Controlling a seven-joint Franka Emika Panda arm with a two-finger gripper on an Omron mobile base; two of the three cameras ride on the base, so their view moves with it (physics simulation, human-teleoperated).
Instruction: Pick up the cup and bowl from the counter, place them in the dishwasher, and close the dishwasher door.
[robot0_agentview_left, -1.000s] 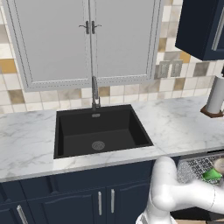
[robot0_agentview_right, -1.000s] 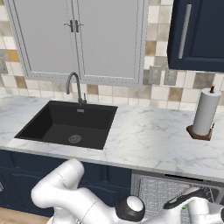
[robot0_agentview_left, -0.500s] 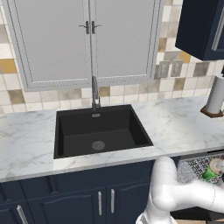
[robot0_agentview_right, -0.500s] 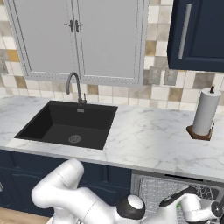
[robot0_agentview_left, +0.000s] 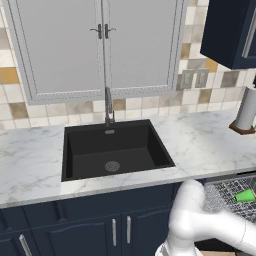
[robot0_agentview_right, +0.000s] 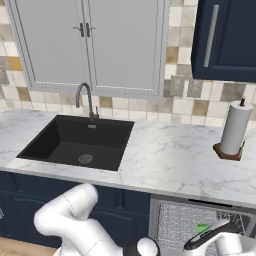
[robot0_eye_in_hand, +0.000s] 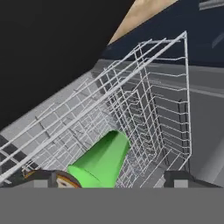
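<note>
End effector (robot0_eye_in_hand: 116, 179) first, in the hand view: you see its two dark fingertips spread wide at the lower edge, with the cup (robot0_eye_in_hand: 101, 161) lying free between them, long axis running away from the hand and up to the right, resting in the wire rack of the dishwasher (robot0_eye_in_hand: 162, 100); the fingers stand apart from its sides, so nothing is pinched. A second ago the fingers were pressed together on the cup; they have since opened, so you may judge the cup delivered. In the left base view, note the cup (robot0_agentview_left: 245, 195) lying on its side in the rack at the lower right, below the tabletop (robot0_agentview_left: 200, 145) edge. In the right base view, the cup (robot0_agentview_right: 202, 228) shows as a green sliver just beside the end effector (robot0_agentview_right: 210, 235), under the tabletop (robot0_agentview_right: 165, 160). The bowl's rim can be made out beside the cup, by the left fingertip; judge that your coming move is a retreat straight back along the cup's axis.
</note>
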